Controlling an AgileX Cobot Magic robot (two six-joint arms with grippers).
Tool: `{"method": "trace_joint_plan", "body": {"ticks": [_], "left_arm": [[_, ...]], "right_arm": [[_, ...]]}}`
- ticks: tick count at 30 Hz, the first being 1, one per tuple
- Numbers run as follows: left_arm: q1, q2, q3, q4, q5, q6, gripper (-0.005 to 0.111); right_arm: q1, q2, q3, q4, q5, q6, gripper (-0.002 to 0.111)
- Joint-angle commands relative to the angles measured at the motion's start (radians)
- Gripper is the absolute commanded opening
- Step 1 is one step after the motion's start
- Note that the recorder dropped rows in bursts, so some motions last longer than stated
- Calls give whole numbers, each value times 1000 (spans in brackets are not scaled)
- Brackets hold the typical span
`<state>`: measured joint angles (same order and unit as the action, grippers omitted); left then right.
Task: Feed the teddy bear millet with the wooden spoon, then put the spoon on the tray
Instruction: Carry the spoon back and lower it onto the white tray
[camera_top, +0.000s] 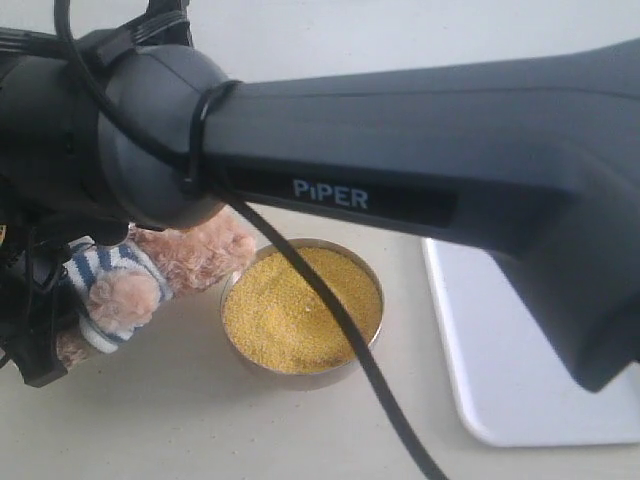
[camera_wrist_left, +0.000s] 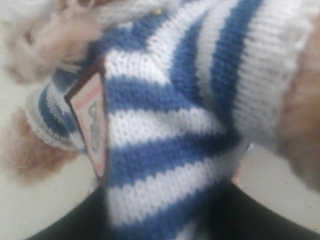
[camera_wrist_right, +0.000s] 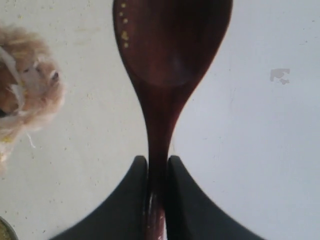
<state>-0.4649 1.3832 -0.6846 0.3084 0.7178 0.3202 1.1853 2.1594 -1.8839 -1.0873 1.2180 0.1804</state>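
Jaws of the right gripper (camera_wrist_right: 157, 172) are clamping the thin handle of the slim, seemingly light, stiff, dark reddish-brown wooden spoon (camera_wrist_right: 170, 45); the left gripper (camera_wrist_left: 165, 220) is closed on the teddy bear.

A dark arm (camera_top: 420, 130) hides the teddy bear's (camera_top: 150, 275) head and the far end of the tray (camera_top: 520, 370), whose right side runs out of frame. The wooden spoon's (camera_wrist_right: 167, 55) tip is cut off. The left claw (camera_wrist_left: 165, 217) shows only as dark blur, but it grips the teddy bear.

Bright soft even light, weak shadow under the tray (camera_top: 530, 390), exterior view slightly grainy, teddy bear (camera_wrist_left: 165, 125) blurred up close, wooden spoon (camera_wrist_right: 170, 45) a little soft.
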Motion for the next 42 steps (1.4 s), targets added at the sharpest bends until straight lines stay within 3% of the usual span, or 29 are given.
{"method": "trace_joint_plan", "body": {"ticks": [1, 7, 15, 26, 31, 35, 42], "left_arm": [[-5, -11, -7, -2, -17, 1, 4], [-5, -11, -7, -2, -17, 1, 4], [-5, -11, -7, -2, -17, 1, 4], [-5, -11, -7, -2, -18, -6, 4], [-5, -11, -7, -2, -29, -104, 4], [-5, -11, -25, 40, -36, -265, 4], [-5, -11, -68, 80, -4, -483, 4]], "right_arm": [[-1, 0, -2, -37, 3, 15, 0], [-1, 0, -2, -40, 3, 22, 0], [-51, -40, -2, 167, 3, 22, 0], [-270, -120, -2, 732, 3, -88, 0], [-407, -156, 12, 916, 3, -180, 0], [-492, -254, 104, 951, 3, -174, 0], [-662, -464, 463, 954, -94, -168, 0]]}}
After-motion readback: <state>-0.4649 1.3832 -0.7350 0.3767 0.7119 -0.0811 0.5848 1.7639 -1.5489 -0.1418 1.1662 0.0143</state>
